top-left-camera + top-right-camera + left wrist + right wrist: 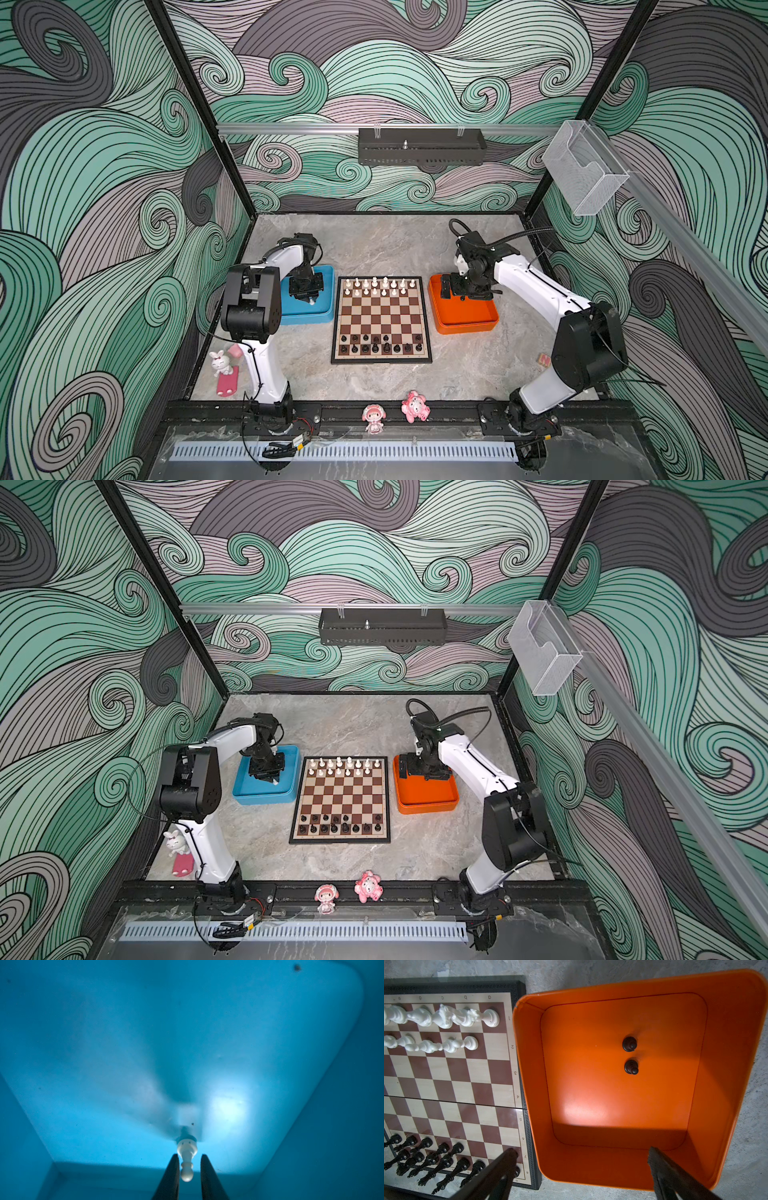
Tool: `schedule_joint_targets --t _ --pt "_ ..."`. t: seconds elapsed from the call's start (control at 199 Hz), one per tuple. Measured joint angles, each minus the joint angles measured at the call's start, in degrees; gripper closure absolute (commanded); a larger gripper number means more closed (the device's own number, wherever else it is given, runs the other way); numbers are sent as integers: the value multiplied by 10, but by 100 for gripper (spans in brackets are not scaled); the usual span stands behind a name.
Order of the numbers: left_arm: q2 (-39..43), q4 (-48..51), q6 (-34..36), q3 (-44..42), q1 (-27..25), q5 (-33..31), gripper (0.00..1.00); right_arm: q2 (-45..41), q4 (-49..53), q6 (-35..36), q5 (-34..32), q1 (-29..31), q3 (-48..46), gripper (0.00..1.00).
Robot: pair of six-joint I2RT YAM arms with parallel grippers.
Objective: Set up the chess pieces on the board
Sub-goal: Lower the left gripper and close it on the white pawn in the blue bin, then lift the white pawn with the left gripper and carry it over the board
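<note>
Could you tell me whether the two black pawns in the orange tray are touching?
Apart: in the right wrist view, bare orange tray floor shows between one black pawn and the other black pawn.

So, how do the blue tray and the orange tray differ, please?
The blue tray holds one white piece, straddled by the left pincer; the orange tray holds two black pawns, untouched below the open right pincer. Blue sits left of the board, orange right. Both are open-topped.
</note>
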State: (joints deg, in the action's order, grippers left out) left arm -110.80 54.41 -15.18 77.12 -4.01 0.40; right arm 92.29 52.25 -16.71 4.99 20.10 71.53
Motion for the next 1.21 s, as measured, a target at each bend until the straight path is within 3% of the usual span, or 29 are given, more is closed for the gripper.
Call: schedule_joint_targets --t 0.397,0.744,0.965,1.207 --pt "-4 6 4 2 -3 -3 86 5 -2 0 0 -1 0 1" --pt "-3 43 9 57 -10 -14 87 5 -2 0 0 -1 0 1" --pt "-3 83 12 147 -54 -16 87 5 -2 0 1 -3 0 1" --pt "-26 130 11 313 -149 -17 87 5 -2 0 7 -14 0 1"
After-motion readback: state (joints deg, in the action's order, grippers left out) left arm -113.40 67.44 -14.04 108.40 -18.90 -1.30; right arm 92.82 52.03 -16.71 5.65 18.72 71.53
